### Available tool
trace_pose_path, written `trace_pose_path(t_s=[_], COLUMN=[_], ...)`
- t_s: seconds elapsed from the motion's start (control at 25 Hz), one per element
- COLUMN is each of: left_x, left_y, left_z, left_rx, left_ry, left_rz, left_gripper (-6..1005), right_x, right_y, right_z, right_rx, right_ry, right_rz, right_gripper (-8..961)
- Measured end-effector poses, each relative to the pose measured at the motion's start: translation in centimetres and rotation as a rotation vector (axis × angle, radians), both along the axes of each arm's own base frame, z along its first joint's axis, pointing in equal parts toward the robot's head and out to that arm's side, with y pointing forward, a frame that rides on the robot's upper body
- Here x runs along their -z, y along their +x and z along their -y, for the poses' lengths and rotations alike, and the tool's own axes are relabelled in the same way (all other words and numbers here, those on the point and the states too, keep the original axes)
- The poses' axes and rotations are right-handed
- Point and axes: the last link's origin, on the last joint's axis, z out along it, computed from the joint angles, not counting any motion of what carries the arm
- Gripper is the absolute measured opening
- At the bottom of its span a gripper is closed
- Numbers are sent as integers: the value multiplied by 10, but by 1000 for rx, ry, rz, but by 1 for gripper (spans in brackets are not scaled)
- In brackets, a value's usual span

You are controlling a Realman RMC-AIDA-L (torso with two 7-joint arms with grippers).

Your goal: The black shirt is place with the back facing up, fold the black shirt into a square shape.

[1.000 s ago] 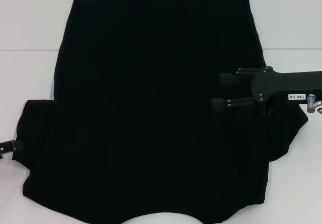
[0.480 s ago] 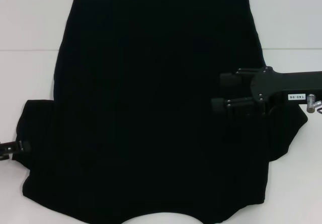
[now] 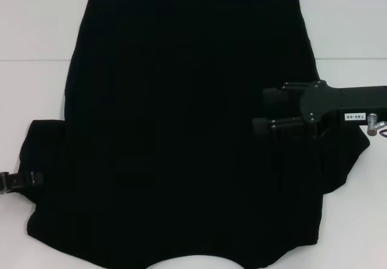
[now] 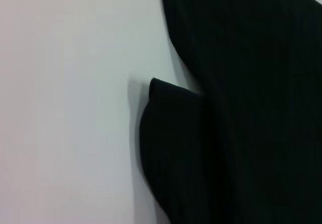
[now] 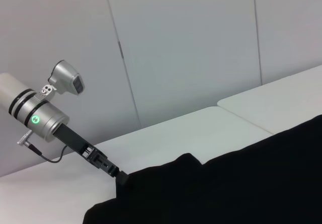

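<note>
Head view: 1 black shirt [image 3: 187, 130], left claw [image 3: 24, 179] at sleeve, right claw [image 3: 269, 110] above.

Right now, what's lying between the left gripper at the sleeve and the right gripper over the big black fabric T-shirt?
Only the black fabric T-shirt, in the head view: unbroken black cloth from the left gripper at the sleeve edge to the right gripper.
</note>
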Motion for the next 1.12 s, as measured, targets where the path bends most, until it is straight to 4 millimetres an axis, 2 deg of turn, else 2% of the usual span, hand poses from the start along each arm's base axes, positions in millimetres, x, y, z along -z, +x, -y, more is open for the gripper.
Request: trace_pose_path(t_s=[0.28, 0.72, 0.84, 1.04, 1.12], left_x=[-2, -1, -1, -1, -1], left_y=[0, 0, -1, 0, 0], left_z=[-1, 0, 0, 0, -1], left_rx=[0, -1, -3, -5, -4], left_ry=[-1, -4, -3, -3, -2], left_rz=[-5, -4, -3, -2, -3], left_gripper=[784, 347, 119, -2, -2], right_x=[0, 0, 0, 0, 0], right_y=[-2, -2, -2, -2, -2], right_z=[0, -1, -1, -1, -1], right_rx=[-4, -5, -5, -4, -3], right_ry=[-2, 0, 0, 2, 3], right_rz=[-3, -6, -6, -5, -5], right_gripper=[881, 881, 881, 881, 881])
